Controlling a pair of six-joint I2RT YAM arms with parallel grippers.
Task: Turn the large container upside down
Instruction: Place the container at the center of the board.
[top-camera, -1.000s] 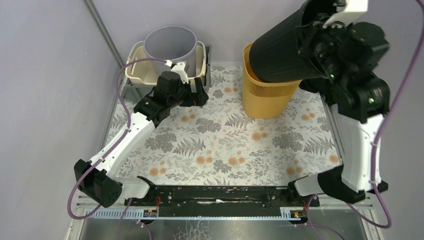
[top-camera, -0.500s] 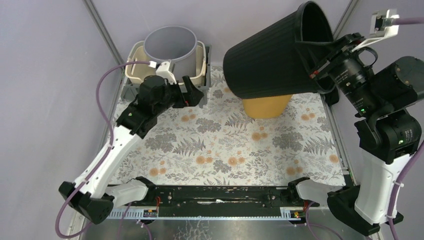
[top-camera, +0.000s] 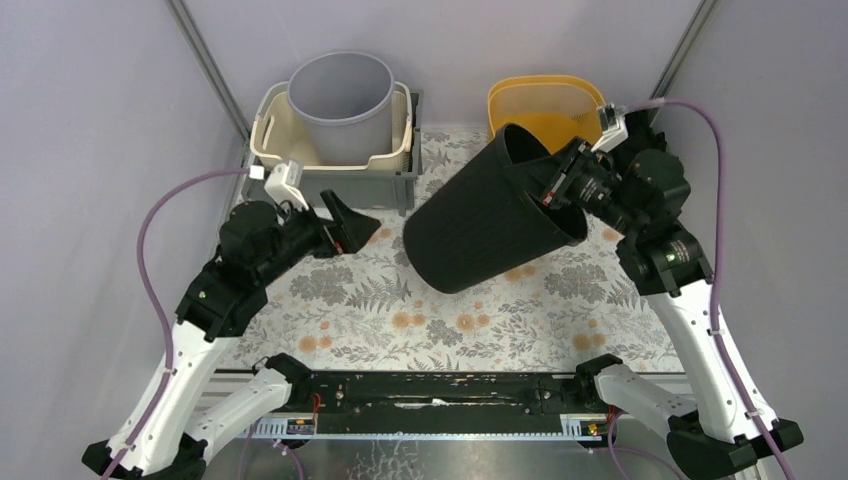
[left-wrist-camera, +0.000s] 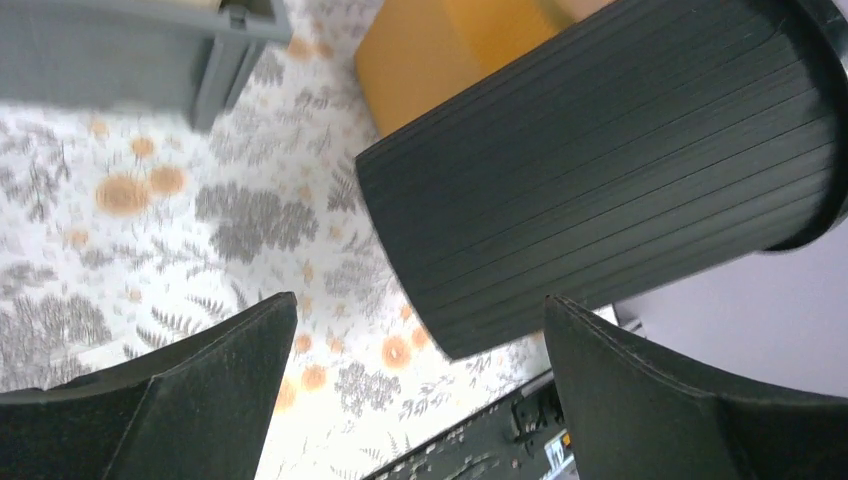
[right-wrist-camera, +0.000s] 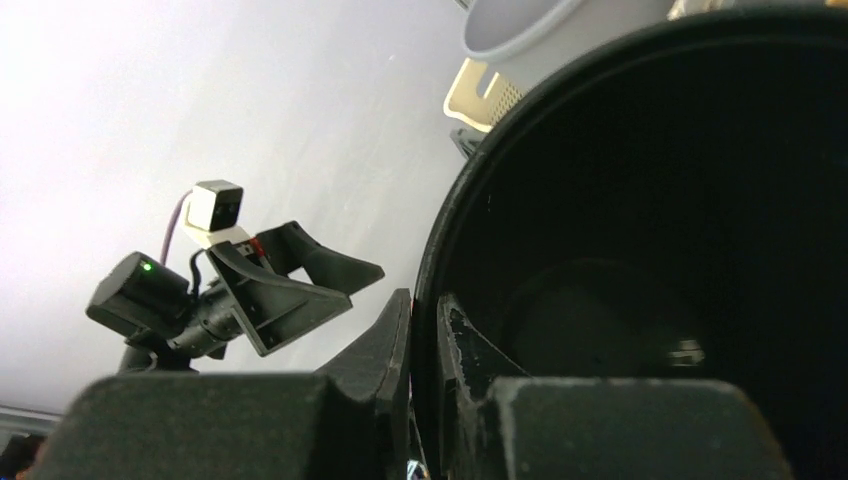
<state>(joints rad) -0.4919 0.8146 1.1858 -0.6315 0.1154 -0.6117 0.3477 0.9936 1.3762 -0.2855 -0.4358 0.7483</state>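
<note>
I am gripping the large black container (top-camera: 480, 230), tilted mid-frame over the bench (top-camera: 600, 290), right tool (right-wrist-camera: 425, 330) pinching its rim and left tool (top-camera: 348, 222) gaping empty. I am planning a slow wrist roll, mouth downward.

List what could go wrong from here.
The right gripper pinches only the rim of the tilted black bin, so it may slip or twist loose. Its mouth hangs close to the yellow basket and could knock it. The open left gripper stands near the bin's base and might get struck.
</note>
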